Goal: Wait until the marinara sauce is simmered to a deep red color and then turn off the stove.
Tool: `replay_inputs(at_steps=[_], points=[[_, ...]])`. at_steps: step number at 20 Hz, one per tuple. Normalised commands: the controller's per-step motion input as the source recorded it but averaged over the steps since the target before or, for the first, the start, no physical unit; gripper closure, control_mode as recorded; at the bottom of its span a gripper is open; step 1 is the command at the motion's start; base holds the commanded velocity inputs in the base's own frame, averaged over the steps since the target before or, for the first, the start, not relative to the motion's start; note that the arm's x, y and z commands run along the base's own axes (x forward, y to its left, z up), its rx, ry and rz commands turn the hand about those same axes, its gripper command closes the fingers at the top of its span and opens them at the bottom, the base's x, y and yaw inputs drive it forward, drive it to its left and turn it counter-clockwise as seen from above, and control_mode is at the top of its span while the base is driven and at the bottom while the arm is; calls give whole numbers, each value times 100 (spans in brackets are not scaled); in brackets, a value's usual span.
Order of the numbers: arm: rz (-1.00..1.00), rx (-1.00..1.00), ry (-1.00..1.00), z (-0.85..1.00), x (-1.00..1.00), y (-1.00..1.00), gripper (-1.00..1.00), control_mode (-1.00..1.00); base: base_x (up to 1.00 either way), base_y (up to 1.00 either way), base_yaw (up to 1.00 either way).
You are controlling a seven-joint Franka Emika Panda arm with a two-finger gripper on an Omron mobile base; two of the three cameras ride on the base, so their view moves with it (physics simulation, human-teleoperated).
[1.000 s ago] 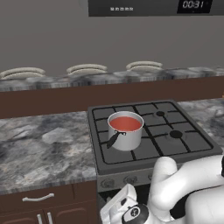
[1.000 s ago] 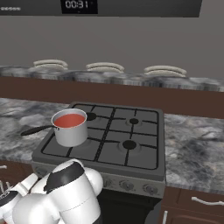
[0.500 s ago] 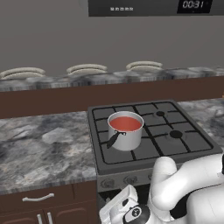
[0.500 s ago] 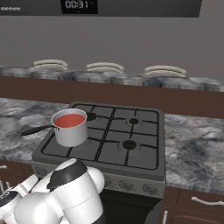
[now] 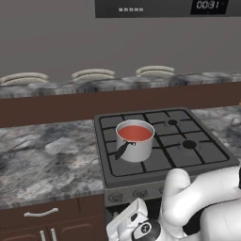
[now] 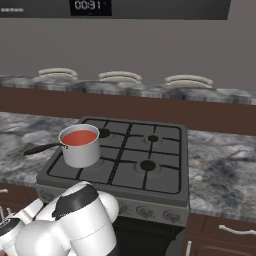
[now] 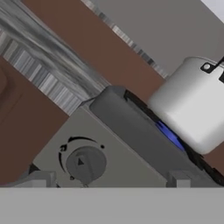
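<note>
The marinara sauce (image 5: 135,133) is a smooth orange-red disc inside a small steel saucepan (image 5: 135,143) on the front left burner of the stove (image 5: 188,162). From the right, the sauce (image 6: 80,137) and saucepan (image 6: 81,150) sit at the stove's (image 6: 150,180) near left corner. My gripper (image 7: 108,180) is open, low in front of the stove's front panel, with a round knob (image 7: 85,164) just ahead between its fingertips. A blue flame (image 7: 169,135) burns under the saucepan (image 7: 192,105). The hand (image 5: 134,225) hangs below the panel's left knobs (image 5: 116,197).
Grey marbled countertop (image 5: 47,160) flanks the stove on both sides, with brown drawers (image 5: 42,216) beneath. Three curved chair tops show behind the raised back ledge. A dark microwave (image 5: 164,7) with a clock hangs above. More knobs (image 6: 172,216) line the front panel.
</note>
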Motion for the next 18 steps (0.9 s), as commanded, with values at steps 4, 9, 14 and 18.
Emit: replay_inputs(at_steps=[4,9,14,18], points=[[6,0,-7,0,1,-24,-100,-100,0,0,0],[3,3,-6,1,19,-31,-100,-100,0,0,0],[0,1,0,0,7,-5,-100,-100,0,0,0],[0,0,1,0,18,0,-100,-100,0,0,0]])
